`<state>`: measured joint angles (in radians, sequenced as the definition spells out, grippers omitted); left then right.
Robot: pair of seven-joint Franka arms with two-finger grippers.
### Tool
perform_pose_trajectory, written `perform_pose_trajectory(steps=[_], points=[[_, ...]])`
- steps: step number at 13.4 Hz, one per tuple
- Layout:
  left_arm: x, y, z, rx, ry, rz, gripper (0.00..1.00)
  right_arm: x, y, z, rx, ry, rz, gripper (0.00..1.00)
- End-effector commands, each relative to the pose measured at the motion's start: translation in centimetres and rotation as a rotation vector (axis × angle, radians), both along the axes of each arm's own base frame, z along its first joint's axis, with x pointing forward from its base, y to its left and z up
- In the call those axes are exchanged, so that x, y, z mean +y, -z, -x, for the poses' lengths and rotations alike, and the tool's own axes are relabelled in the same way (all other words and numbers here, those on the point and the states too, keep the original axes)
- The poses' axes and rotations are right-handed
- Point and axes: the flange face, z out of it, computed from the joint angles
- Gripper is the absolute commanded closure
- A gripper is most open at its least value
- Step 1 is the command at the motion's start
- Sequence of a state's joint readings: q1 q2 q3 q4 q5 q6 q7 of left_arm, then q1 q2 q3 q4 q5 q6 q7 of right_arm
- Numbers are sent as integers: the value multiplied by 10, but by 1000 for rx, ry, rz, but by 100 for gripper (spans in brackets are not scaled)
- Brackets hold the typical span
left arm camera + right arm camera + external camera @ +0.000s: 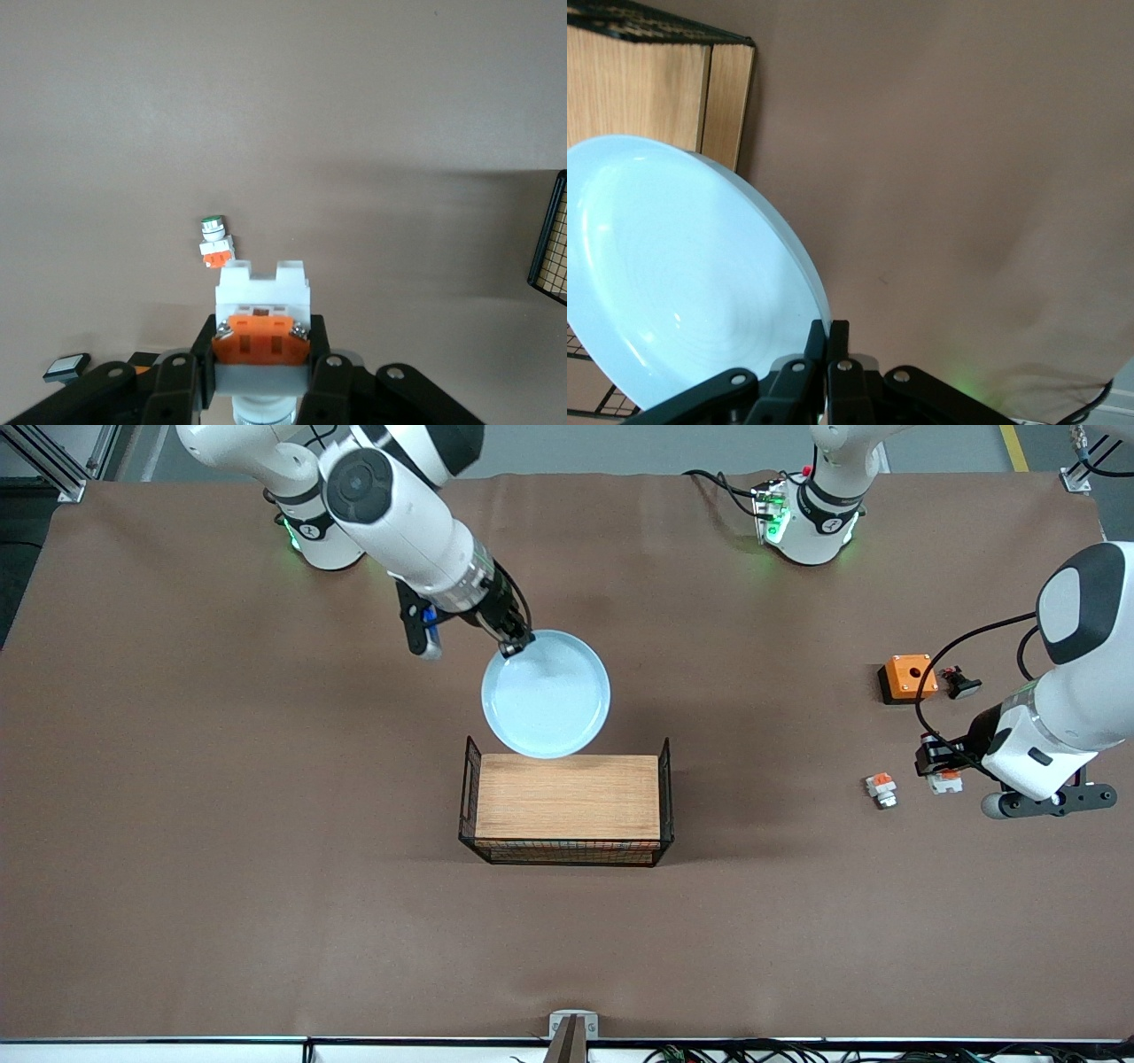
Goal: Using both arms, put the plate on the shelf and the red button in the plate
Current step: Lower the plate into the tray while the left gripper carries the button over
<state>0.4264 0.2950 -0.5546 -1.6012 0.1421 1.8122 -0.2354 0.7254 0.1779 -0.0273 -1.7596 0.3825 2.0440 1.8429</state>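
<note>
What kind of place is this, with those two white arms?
Probably a robotics lab test bench: a brown-covered table, metal framing at its corner, cables along its edge, and staged props like the plate and wire-sided wooden rack.

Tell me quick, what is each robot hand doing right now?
Left gripper: closed on the red button, near the table's left-arm end.
Right gripper: closed on the plate rim, holding it beside the wooden board.
</note>
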Motion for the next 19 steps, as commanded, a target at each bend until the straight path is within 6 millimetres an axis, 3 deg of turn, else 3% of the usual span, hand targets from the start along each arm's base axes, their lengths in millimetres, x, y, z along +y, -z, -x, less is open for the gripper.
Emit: perform_pose_trajectory(steps=[1, 4, 12, 19], points=[[-2, -1, 2, 12, -9, 14, 99, 20, 5, -24, -15, 12, 3, 100], [-9, -6, 1, 2, 3, 17, 99, 21, 27, -42, -36, 6, 31, 100], [-65, -41, 2, -33, -117, 118, 100, 7, 72, -72, -61, -50, 51, 100], [-146, -46, 19, -13, -249, 126, 99, 13, 93, -87, -79, -46, 53, 98]])
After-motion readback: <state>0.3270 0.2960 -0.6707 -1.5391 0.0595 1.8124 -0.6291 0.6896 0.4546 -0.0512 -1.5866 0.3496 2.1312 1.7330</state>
